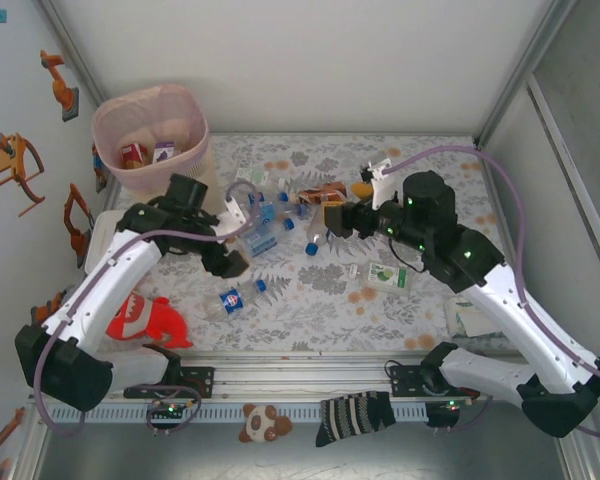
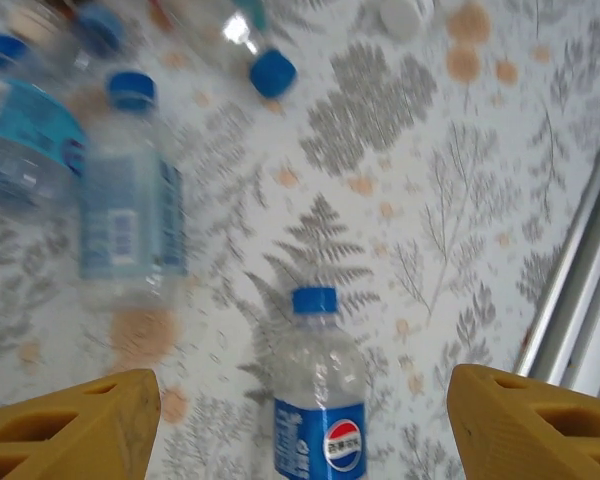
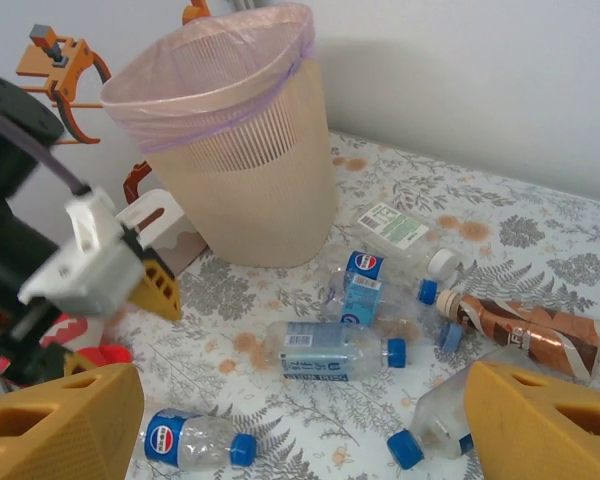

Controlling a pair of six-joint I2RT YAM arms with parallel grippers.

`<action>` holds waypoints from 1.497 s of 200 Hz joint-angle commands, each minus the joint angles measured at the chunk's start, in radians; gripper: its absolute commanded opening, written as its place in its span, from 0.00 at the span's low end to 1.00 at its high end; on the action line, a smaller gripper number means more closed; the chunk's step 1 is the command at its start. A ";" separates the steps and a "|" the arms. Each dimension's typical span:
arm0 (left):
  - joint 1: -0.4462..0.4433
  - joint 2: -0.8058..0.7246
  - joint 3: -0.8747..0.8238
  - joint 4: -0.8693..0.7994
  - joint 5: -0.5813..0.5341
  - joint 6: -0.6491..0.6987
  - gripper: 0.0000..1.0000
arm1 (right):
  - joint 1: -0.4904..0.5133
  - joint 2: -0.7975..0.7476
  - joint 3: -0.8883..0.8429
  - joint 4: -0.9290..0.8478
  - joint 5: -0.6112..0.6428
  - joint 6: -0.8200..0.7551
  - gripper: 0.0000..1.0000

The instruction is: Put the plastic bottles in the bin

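At the far left corner of the leaf-patterned table (image 1: 420, 170) stood the bin (image 1: 185, 96), upright, lined with a pink bag; two small labelled items lay inside it, too small to tell what they were. Most of the bottles lay scattered on the table just right of the bin, between the two arms.

The left gripper (image 1: 252, 213) hung over the left edge of that scatter. Seen from its wrist, its yellow fingers (image 2: 90, 420) were spread wide with nothing between them, and a blue-capped cola bottle (image 2: 318, 360) lay on the cloth directly below the gap. A second bottle with a pale blue label (image 2: 130, 215) lay beside it to the left, blurred.

The right gripper (image 1: 330, 218) faced the scatter from the right, its fingers (image 3: 540, 420) likewise spread and empty. From its wrist, the bin (image 3: 250, 200) stood beyond a clear bottle (image 3: 330, 350) lying on its side, and a brown-labelled bottle (image 3: 525, 335) lay to the right.

A red toy shark (image 1: 145, 320) sat near the left arm's base, close to the base of the cola bottle.
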 commanded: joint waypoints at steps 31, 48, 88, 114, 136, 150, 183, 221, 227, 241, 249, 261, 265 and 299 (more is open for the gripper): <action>-0.124 -0.006 -0.129 -0.047 -0.202 -0.034 0.76 | -0.006 -0.024 -0.016 0.014 0.014 -0.032 0.83; -0.158 -0.012 -0.182 -0.032 -0.255 -0.041 0.79 | -0.007 -0.020 -0.019 0.017 0.005 -0.035 0.83; -0.211 0.001 -0.256 0.031 -0.324 -0.074 0.83 | -0.006 -0.019 -0.022 0.019 -0.001 -0.037 0.83; -0.227 0.050 -0.288 0.086 -0.404 -0.097 0.86 | -0.006 -0.024 -0.026 0.018 -0.019 -0.040 0.83; -0.229 0.129 -0.273 0.090 -0.464 -0.116 0.87 | -0.007 -0.033 -0.027 0.011 -0.021 -0.041 0.83; -0.229 0.185 -0.264 0.085 -0.438 -0.122 0.87 | -0.007 -0.045 -0.032 0.012 -0.017 -0.045 0.83; -0.245 0.305 -0.243 0.074 -0.404 -0.105 0.86 | -0.007 -0.064 -0.052 0.015 -0.004 -0.046 0.83; -0.249 0.392 -0.205 0.048 -0.396 -0.109 0.80 | -0.006 -0.075 -0.057 0.003 0.010 -0.045 0.83; -0.248 0.404 -0.196 0.040 -0.397 -0.111 0.78 | -0.006 -0.077 -0.056 0.002 0.013 -0.045 0.83; -0.249 0.416 -0.188 0.033 -0.400 -0.112 0.74 | -0.007 -0.079 -0.054 0.002 0.014 -0.048 0.83; -0.250 0.418 -0.188 0.034 -0.401 -0.113 0.73 | -0.006 -0.079 -0.054 0.000 0.014 -0.047 0.83; -0.250 0.415 -0.190 0.035 -0.393 -0.111 0.71 | -0.007 -0.081 -0.055 0.000 0.017 -0.046 0.83; -0.249 0.414 -0.191 0.035 -0.389 -0.112 0.71 | -0.007 -0.082 -0.057 0.000 0.018 -0.045 0.83; -0.249 0.408 -0.192 0.030 -0.393 -0.112 0.62 | -0.007 -0.085 -0.056 0.009 0.017 -0.039 0.83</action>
